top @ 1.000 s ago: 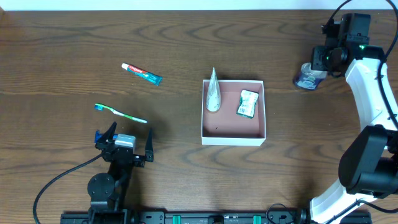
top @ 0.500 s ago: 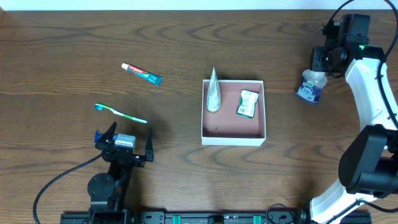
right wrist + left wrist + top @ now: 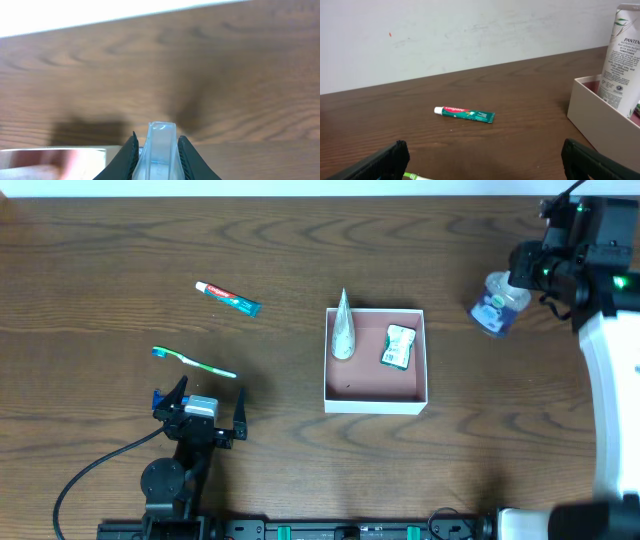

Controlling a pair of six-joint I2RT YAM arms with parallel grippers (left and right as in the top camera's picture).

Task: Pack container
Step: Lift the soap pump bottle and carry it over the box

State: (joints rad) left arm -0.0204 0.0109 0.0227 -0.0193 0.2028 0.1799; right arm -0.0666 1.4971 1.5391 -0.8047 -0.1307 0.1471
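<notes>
Looks like the carry stage of packing, with two items in and three not yet in. Clamped in the right gripper (image 3: 157,159), fingers pressed on both flanks: a small clear bottle (image 3: 495,308) with a blue label, tilted and apparently held off the wood at the far right of the table. Next, probably: swing it leftward and a little nearer the robot, stop above bare floor in the container (image 3: 370,383), lower until the base touches, then release. Worth aiming for the open front half, away from the Pantene conditioner tube (image 3: 343,330) propped in the rear left corner and the green-and-white packet (image 3: 399,346) lying flat on the right side. Worth clearing the thin right wall on the way in as well. As for the container: mid-table, shallow, square, open-topped, with white walls and a dusty pink inside, squared to the table edges. Well to its left on the wood, a Colgate toothpaste tube (image 3: 228,298) and a green-and-blue toothbrush (image 3: 194,361). Just beside the toothbrush, on the robot's side, the left gripper (image 3: 480,162): well above the table, fingers wide apart, holding nothing.
</notes>
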